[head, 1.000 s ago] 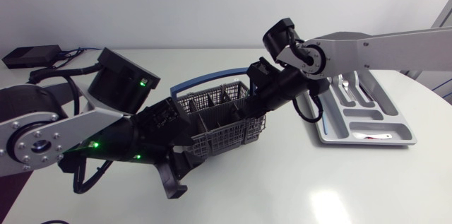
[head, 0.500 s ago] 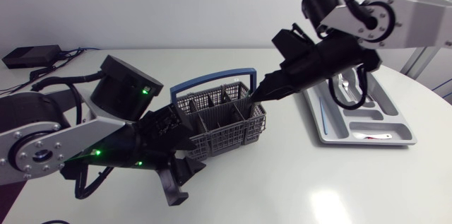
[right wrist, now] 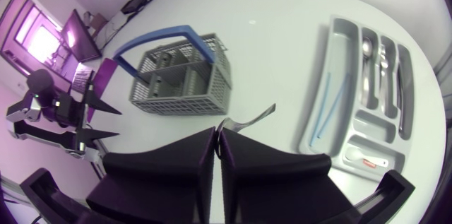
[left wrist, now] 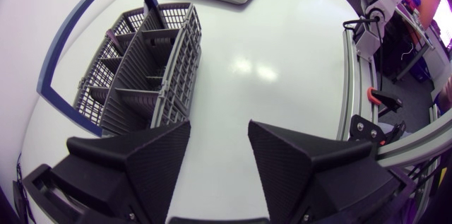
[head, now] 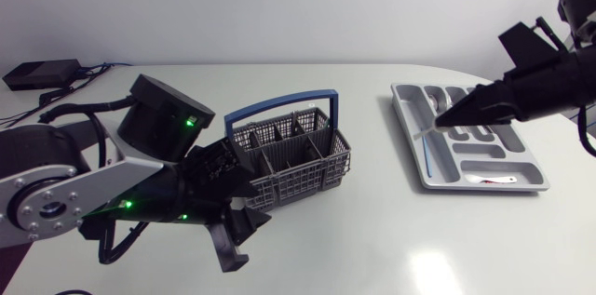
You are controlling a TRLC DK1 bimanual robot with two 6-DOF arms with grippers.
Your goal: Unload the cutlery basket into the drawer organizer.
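Head view places the right gripper (head: pixel 441 119) above the drawer organizer (head: pixel 424 181), over its long slots. In the right wrist view its 2 fingers are clenched on a slim piece of metal cutlery (right wrist: pixel 248 119) that sticks out ahead of the tips; I cannot tell whether it is a fork or a spoon. The cutlery basket (head: pixel 298 160) stands mid-table, well apart from the organizer, with its blue handle (head: pixel 279 102) upright. The left gripper (left wrist: pixel 219 128) sits low over the table (head: pixel 372 239) just beside the basket, its fingers spread with nothing between them.

The organizer already holds several metal pieces (right wrist: pixel 374 58) in its long slots, thin blue sticks (right wrist: pixel 332 107) in the outer slot, and a small item (head: pixel 489 180) with a red mark in the cross compartment. The basket compartments that show in the left wrist view look empty, though the mesh walls hide some corners. By my judgement the unloading is nearly finished. The piece in hand is probably 1 of the last, and it is not yet lowered into its slot or let go.
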